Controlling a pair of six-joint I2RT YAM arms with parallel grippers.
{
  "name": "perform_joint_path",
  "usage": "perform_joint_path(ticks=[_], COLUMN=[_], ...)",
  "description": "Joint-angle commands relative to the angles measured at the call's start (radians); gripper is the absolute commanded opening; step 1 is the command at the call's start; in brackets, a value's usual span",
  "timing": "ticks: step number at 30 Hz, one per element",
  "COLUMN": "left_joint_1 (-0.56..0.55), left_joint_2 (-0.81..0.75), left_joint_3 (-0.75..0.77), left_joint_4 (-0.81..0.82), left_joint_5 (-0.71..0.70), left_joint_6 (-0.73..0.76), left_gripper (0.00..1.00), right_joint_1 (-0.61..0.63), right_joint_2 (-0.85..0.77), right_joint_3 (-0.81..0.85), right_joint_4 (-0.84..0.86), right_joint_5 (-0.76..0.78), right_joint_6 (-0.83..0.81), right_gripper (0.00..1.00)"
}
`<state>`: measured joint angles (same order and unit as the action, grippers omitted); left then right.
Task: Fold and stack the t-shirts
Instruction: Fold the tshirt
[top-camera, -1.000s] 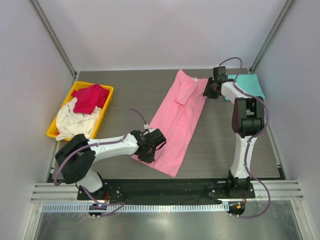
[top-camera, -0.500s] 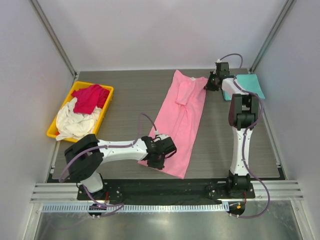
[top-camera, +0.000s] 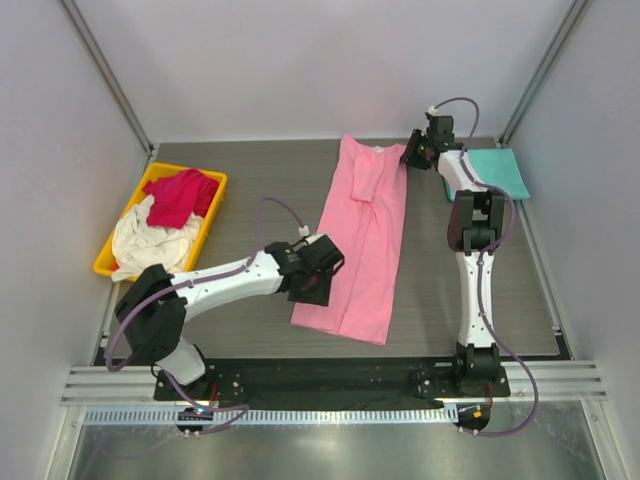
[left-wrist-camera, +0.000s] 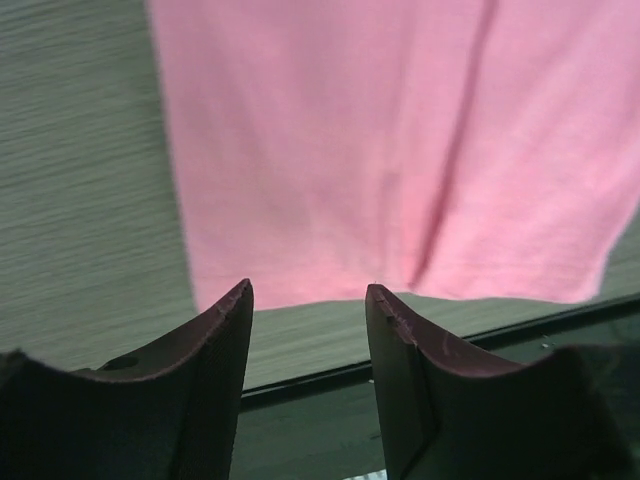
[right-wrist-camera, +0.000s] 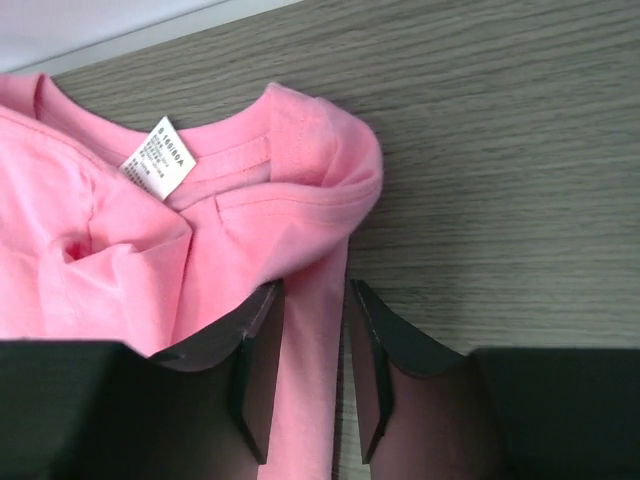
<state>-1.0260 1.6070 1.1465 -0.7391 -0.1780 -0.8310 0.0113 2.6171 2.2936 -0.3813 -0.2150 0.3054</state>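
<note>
Right, the pink shirt (top-camera: 357, 240) lies long and flat mid-table, collar at twelve o'clock, hem at six. My left gripper (left-wrist-camera: 308, 288) hangs over the hem's left corner, jaws apart, nothing in them. My right gripper (right-wrist-camera: 313, 285) straddles the shoulder edge by the collar, jaws narrow; I cannot tell whether they pinch it. For a clean fold I'd take both ends squarely and lift evenly, keeping the cloth taut. The table (top-camera: 240, 180) is grey woodgrain between plain pale walls. The teal shirt (top-camera: 500, 172) sits folded at two o'clock; the bin (top-camera: 103, 262) at nine holds the red (top-camera: 178, 195) and cream (top-camera: 145, 245) ones.
</note>
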Motion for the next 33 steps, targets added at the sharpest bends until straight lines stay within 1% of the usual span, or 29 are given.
perform_joint_path(ticks=[1, 2, 5, 6, 7, 8, 9, 10, 11, 12, 13, 14, 15, 16, 18, 19, 20, 22, 23, 24, 25, 27, 29, 30, 33], left_joint_1=[0.095, 0.115, 0.153, 0.171, 0.193, 0.240, 0.262, 0.280, 0.294, 0.293, 0.293, 0.293, 0.293, 0.294, 0.290, 0.287, 0.273, 0.256, 0.236, 0.225, 0.213, 0.164, 0.104, 0.086, 0.015], left_joint_2=[-0.083, -0.094, -0.114, -0.113, -0.107, -0.101, -0.099, -0.101, -0.102, -0.107, -0.105, -0.104, -0.093, -0.087, -0.076, -0.073, -0.076, -0.084, -0.084, -0.084, -0.082, -0.075, -0.067, -0.065, -0.070], left_joint_3=[-0.080, -0.118, -0.158, -0.165, -0.174, -0.198, -0.215, -0.226, -0.235, -0.247, -0.251, -0.255, -0.261, -0.269, -0.281, -0.300, -0.307, -0.336, -0.347, -0.353, -0.360, -0.372, -0.372, -0.372, -0.373], left_joint_4=[-0.024, -0.013, 0.010, 0.012, 0.029, 0.049, 0.075, 0.134, 0.157, 0.174, 0.202, 0.208, 0.211, 0.224, 0.230, 0.237, 0.242, 0.254, 0.259, 0.264, 0.274, 0.282, 0.280, 0.276, 0.271], left_joint_5=[0.055, 0.064, 0.081, 0.081, 0.090, 0.144, 0.173, 0.222, 0.256, 0.284, 0.287, 0.293, 0.310, 0.316, 0.324, 0.324, 0.307, 0.278, 0.273, 0.273, 0.275, 0.255, 0.217, 0.206, 0.184], left_joint_6=[0.070, 0.084, 0.105, 0.119, 0.125, 0.130, 0.136, 0.138, 0.136, 0.136, 0.133, 0.133, 0.133, 0.130, 0.127, 0.125, 0.119, 0.107, 0.087, 0.076, 0.063, 0.026, 0.004, -0.029, -0.089], left_gripper=[0.51, 0.51, 0.55, 0.57, 0.57, 0.57, 0.57, 0.57, 0.56, 0.56, 0.56, 0.56, 0.56, 0.55, 0.51, 0.50, 0.49, 0.45, 0.43, 0.40, 0.34, 0.26, 0.24, 0.23, 0.21], right_joint_1=[0.001, 0.003, -0.001, 0.003, 0.001, 0.012, 0.027, 0.047, 0.097, 0.114, 0.133, 0.144, 0.168, 0.182, 0.222, 0.237, 0.255, 0.288, 0.291, 0.294, 0.308, 0.328, 0.349, 0.355, 0.403], right_joint_2=[-0.040, -0.069, -0.192, -0.262, -0.303, -0.345, -0.401, -0.487, -0.530, -0.570, -0.645, -0.682, -0.721, -0.770, -0.882, -0.917, -0.981, -1.035, -1.105, -1.141, -1.185, -1.270, -1.304, -1.337, -1.388], right_joint_3=[0.021, 0.006, -0.069, -0.091, -0.167, -0.233, -0.311, -0.451, -0.514, -0.573, -0.685, -0.739, -0.800, -0.923, -1.023, -1.105, -1.141, -1.235, -1.266, -1.301, -1.373, -1.436, -1.505, -1.546, -1.614], right_joint_4=[-0.088, -0.103, -0.172, -0.229, -0.255, -0.267, -0.268, -0.271, -0.281, -0.297, -0.303, -0.321, -0.318, -0.308, -0.309, -0.309, -0.309, -0.320, -0.327, -0.327, -0.324, -0.317, -0.317, -0.317, -0.303], right_joint_5=[0.083, 0.101, 0.123, 0.123, 0.123, 0.123, 0.121, 0.134, 0.208, 0.210, 0.210, 0.210, 0.210, 0.203, 0.186, 0.186, 0.193, 0.178, 0.175, 0.175, 0.178, 0.164, 0.126, 0.115, 0.100], right_joint_6=[0.018, 0.029, 0.102, 0.124, 0.153, 0.217, 0.222, 0.218, 0.216, 0.209, 0.204, 0.212, 0.248, 0.254, 0.294, 0.304, 0.311, 0.340, 0.356, 0.376, 0.418, 0.446, 0.468, 0.474, 0.515], right_gripper=[0.40, 0.41, 0.45, 0.46, 0.47, 0.47, 0.49, 0.50, 0.50, 0.51, 0.51, 0.51, 0.51, 0.51, 0.52, 0.52, 0.53, 0.54, 0.54, 0.54, 0.54, 0.55, 0.55, 0.55, 0.55])
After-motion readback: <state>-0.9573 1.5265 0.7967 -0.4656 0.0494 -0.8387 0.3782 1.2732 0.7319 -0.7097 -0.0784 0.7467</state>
